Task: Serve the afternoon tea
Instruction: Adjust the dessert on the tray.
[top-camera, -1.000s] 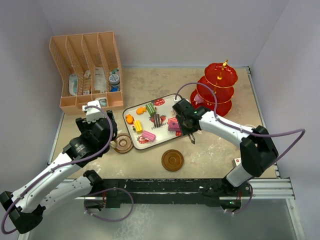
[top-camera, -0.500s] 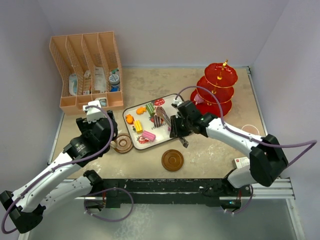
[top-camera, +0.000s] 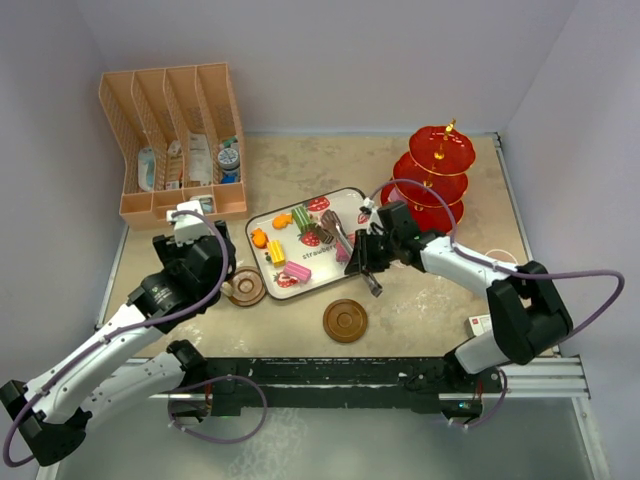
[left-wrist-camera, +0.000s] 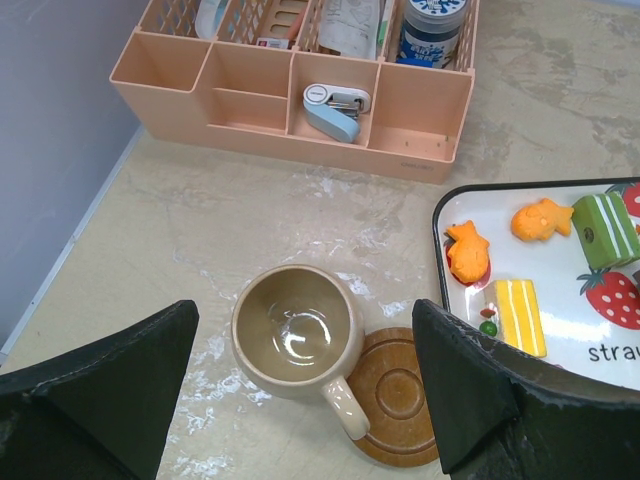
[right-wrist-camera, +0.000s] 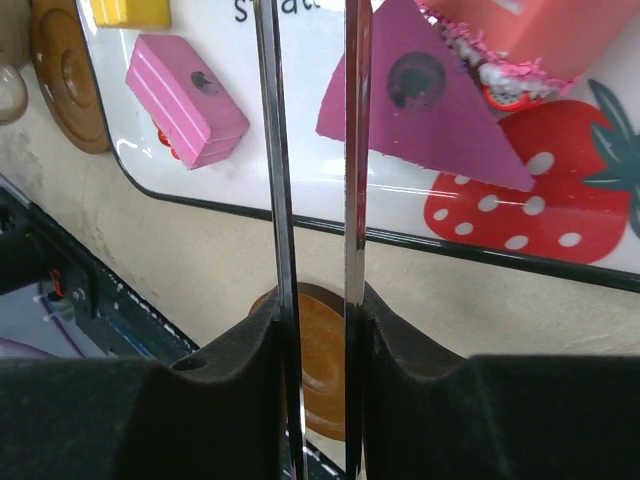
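Observation:
A tan mug (left-wrist-camera: 297, 335) stands on the table, touching the edge of a brown saucer (left-wrist-camera: 395, 395) (top-camera: 247, 288). My left gripper (left-wrist-camera: 305, 325) (top-camera: 200, 262) hangs open above the mug, one finger on each side. Toy cakes lie on the white strawberry tray (top-camera: 345, 200): orange (left-wrist-camera: 545, 222), green (left-wrist-camera: 605, 228), yellow (left-wrist-camera: 520, 315), pink (right-wrist-camera: 185, 100), purple (right-wrist-camera: 420, 110). My right gripper (right-wrist-camera: 315, 320) (top-camera: 368, 262) is shut on metal tongs (right-wrist-camera: 278, 150) (top-camera: 335, 228), whose tips reach over the tray. A second saucer (top-camera: 345, 320) lies near the front. The red three-tier stand (top-camera: 437, 175) is at the back right.
The peach rack of toiletries (top-camera: 175, 140) (left-wrist-camera: 290, 100) stands at the back left, just beyond the mug. Walls close in the table on the left, back and right. A small white box (top-camera: 475, 323) lies by the right arm's base.
My right gripper has swung the tongs round so that their tips now point over the tray, and its forearm has shifted right. The left arm and the mug have not moved.

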